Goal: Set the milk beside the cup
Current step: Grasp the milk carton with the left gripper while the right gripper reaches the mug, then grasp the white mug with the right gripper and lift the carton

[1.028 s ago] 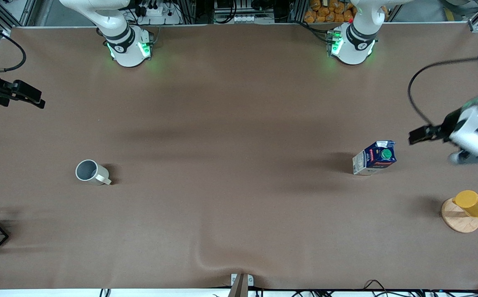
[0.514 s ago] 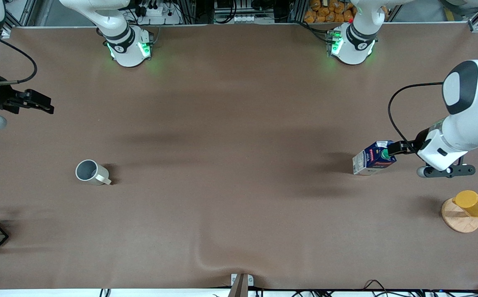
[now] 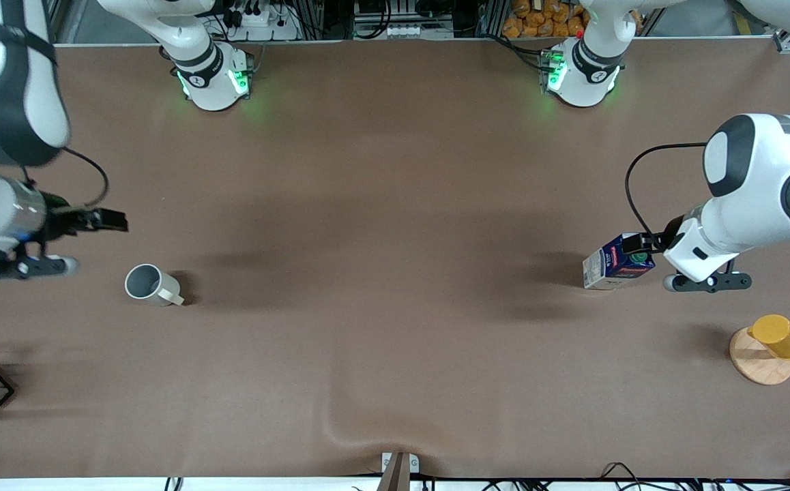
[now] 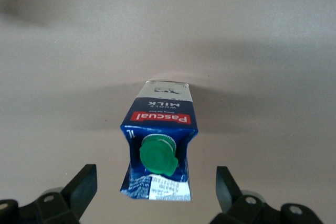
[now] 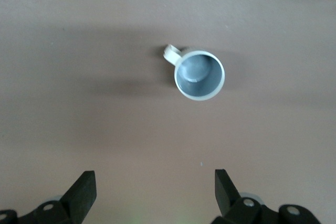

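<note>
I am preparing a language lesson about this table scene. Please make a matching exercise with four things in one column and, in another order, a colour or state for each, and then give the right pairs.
Things:
1. milk
2. cup
3. left gripper
4. yellow cup

Descriptions:
A. rests on a wooden disc
B. open, fingers still above the carton's top, not yet closed
C. dark blue with a green cap
D. pale mug, grey inside, alone toward the right arm's end of the table

Pairs: 1-C, 2-D, 3-B, 4-A
</note>
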Controlling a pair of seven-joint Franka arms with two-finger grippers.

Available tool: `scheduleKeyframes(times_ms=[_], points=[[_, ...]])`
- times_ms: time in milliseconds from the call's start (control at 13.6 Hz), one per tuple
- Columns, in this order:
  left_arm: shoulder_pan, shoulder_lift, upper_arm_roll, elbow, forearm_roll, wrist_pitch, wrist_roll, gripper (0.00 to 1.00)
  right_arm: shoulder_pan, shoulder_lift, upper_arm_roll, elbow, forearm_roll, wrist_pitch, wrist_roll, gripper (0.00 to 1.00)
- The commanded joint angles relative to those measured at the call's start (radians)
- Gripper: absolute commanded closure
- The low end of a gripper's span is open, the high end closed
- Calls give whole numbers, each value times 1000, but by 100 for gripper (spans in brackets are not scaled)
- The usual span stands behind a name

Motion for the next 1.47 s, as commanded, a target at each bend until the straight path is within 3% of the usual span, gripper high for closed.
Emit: scheduleKeyframes(times_ms=[0,367,734,1175,1395], points=[[1,-10,0,-54,24,61,17,0,18,88,-3,46,-10,57,-59,0],[1,14,0,-71,24,92,17,0,14,208,-3,48,-17,166,-243,0],[2,40,1,-69,24,107,17,2,-6,248,-8,10,-40,187,-416,0],[5,49,1,-68,24,107,14,39,-39,323,-8,-6,-40,223,-437,0],[4,43,1,-62,24,98,13,50,-37,346,-8,-6,-40,223,-440,0]])
